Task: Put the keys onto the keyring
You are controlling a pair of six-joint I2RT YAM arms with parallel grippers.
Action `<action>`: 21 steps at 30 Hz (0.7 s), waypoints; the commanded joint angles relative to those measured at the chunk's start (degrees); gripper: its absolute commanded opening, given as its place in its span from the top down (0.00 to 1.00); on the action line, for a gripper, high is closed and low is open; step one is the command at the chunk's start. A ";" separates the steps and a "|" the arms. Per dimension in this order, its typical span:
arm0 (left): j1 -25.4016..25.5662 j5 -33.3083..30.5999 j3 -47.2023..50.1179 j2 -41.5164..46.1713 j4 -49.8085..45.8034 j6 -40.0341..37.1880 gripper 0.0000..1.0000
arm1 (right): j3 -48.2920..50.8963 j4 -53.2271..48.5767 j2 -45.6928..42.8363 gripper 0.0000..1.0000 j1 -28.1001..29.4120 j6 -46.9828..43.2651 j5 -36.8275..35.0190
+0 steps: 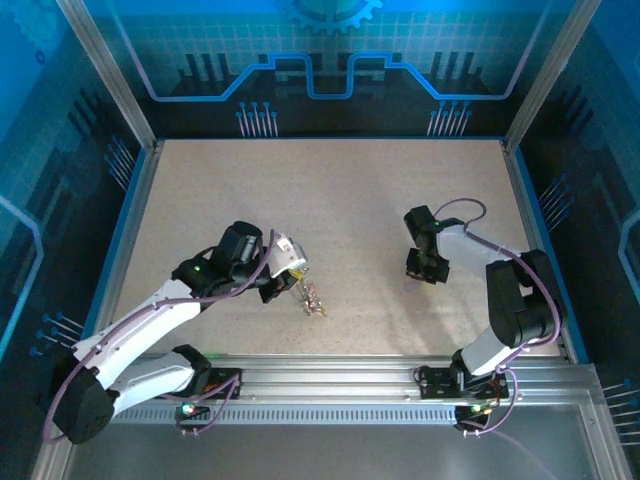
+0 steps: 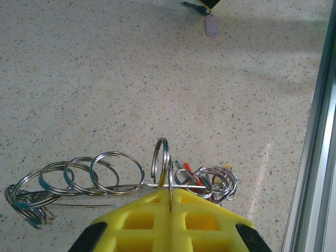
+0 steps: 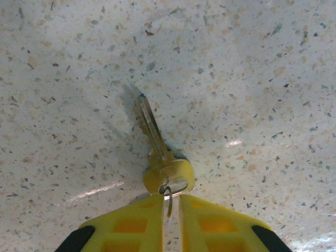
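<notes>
Landmark: keyring (image 2: 131, 186), a thin grey wire loop hanging from the left gripper above the speckled table (image 1: 350, 190). In the top view it is a small metal tangle (image 1: 312, 298).
Left gripper (image 2: 170, 191): directly over the keyring's middle, yellow fingers pressed together and clamped on an upright ring (image 2: 168, 165) that stands on the loop. In the top view the gripper (image 1: 296, 272) sits just up-left of the tangle.
Split rings (image 2: 116, 153): a row of overlapping steel rings along the keyring, left of the clamped ring, ending in a tight bunch at the loop's far left end.
Keys on the loop (image 2: 210, 184): a small cluster at the keyring's right end, mixed with more rings; red (image 2: 188, 170) and yellow heads show.
Right gripper (image 3: 171, 198): well to the right of the keyring in the top view (image 1: 427, 268), tip down at the table. Its fingers are nearly together with a slim gap between them. Whether the pads press anything cannot be told.
Loose key (image 3: 157, 147): well apart from the keyring, flat on the table, blade pointing away from the right gripper, head at its fingertips.
Small ring (image 3: 168, 202): threaded through that key's head, standing in the gap between the right fingers.
</notes>
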State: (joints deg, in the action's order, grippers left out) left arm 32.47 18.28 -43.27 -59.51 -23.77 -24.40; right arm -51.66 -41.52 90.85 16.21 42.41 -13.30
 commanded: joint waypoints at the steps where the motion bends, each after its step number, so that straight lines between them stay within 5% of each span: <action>1: -0.30 1.82 -1.56 0.97 -0.11 -1.16 1.00 | 0.95 0.43 -1.20 0.86 0.71 1.46 -0.93; 21: -0.30 2.27 -1.65 0.96 -0.08 -1.31 1.00 | 3.13 2.13 -9.96 1.00 1.75 -4.21 -1.02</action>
State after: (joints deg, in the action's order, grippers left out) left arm 32.47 18.31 -43.27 -59.51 -23.77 -24.51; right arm -48.25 -39.13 83.83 16.62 42.33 -14.09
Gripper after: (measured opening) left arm 0.052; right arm 0.061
